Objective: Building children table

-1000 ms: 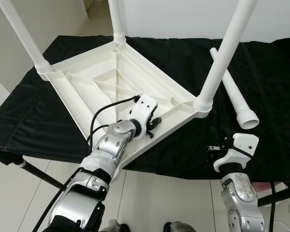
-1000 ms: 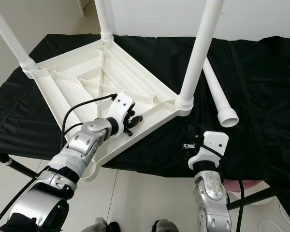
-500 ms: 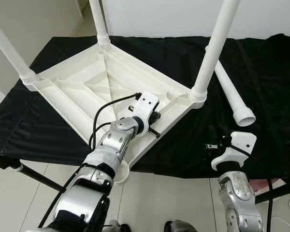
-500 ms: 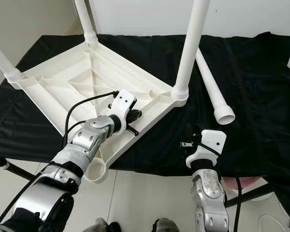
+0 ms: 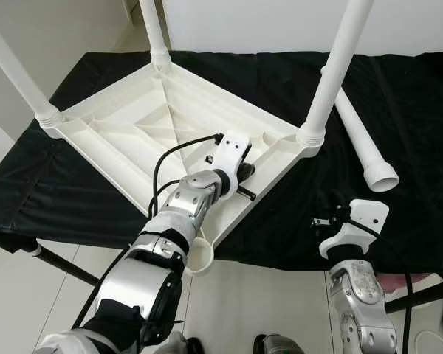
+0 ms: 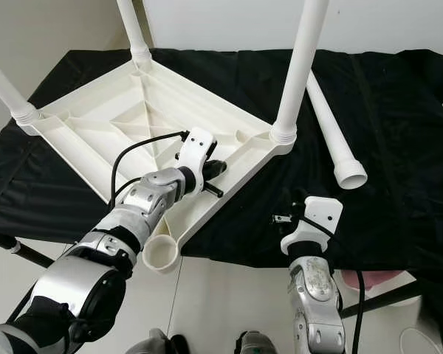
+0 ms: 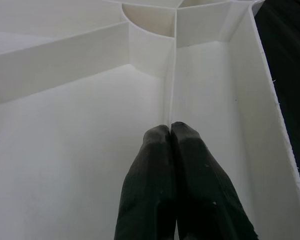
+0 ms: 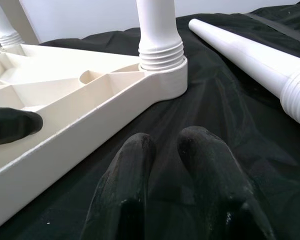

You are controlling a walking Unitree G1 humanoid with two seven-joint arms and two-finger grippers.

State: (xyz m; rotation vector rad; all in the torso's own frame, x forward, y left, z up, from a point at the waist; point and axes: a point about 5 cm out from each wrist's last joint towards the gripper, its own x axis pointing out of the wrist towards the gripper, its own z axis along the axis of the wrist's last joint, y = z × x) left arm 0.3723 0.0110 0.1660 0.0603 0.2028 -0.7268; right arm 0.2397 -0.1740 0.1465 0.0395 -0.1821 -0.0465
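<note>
A white tabletop (image 5: 140,133) lies upside down on a black cloth (image 5: 399,110) across the left and middle of the eye views, ribbed underside up. Its near corner juts past the cloth's edge at lower centre, with an empty round socket (image 6: 161,254). Three legs stand screwed into the other corners: one at far left (image 5: 18,70), one at top centre-left (image 5: 153,29), one right of centre (image 5: 336,70).

The left gripper (image 7: 171,131) reaches in from the lower left to the tabletop's near-right rim, its fingers pressed together over a thin rib (image 7: 171,75) inside a compartment; whether the rib is pinched between them is unclear.

Right of the standing leg, a loose fourth leg (image 5: 362,144) lies on the cloth, threaded end toward the camera.

The right gripper (image 8: 165,142) hovers low over the cloth at lower right, near the tabletop's right corner, fingers (image 8: 205,165) nearly closed and holding nothing.
</note>
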